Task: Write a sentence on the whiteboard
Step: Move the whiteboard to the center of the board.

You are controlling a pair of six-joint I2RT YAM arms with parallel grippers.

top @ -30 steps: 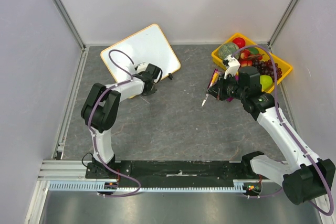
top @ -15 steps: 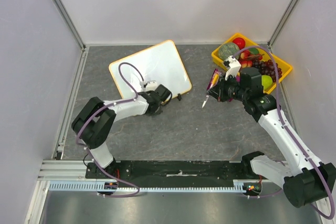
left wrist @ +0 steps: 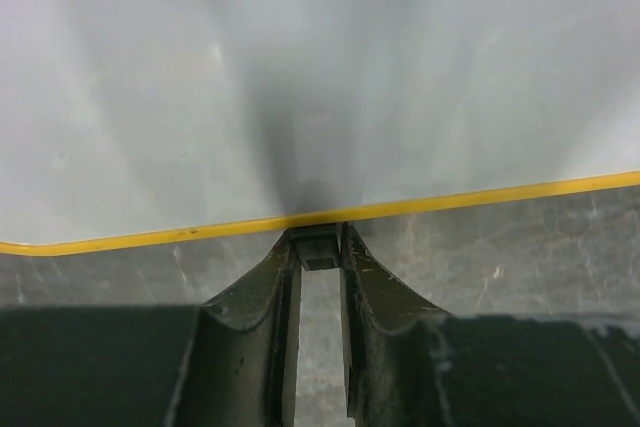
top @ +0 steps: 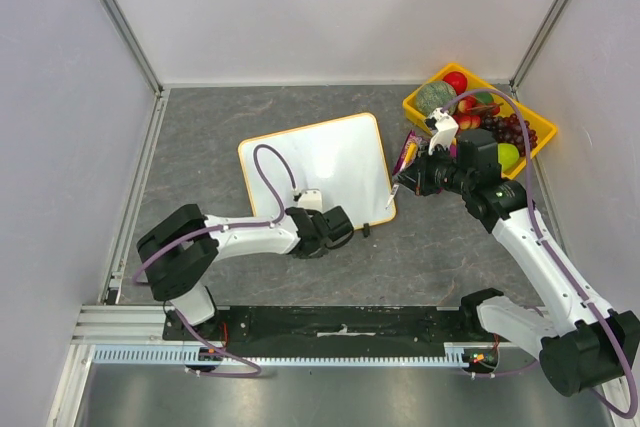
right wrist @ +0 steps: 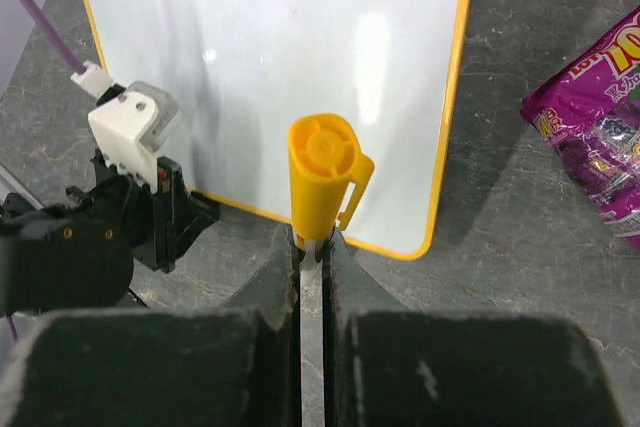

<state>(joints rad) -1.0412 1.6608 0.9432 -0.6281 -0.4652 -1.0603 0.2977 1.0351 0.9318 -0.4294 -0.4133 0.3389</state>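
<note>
Dragged rightward since a second ago, the whiteboard (top: 320, 162) now lies central, our left tool (left wrist: 318, 252) pinching its near rim, while our right tool (right wrist: 312, 252), closed on a marker (right wrist: 320, 172), hovers just over its right edge.

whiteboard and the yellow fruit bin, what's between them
A purple snack bag lies there; the right gripper, holding a marker, hangs over the same gap. The top view shows it.
</note>
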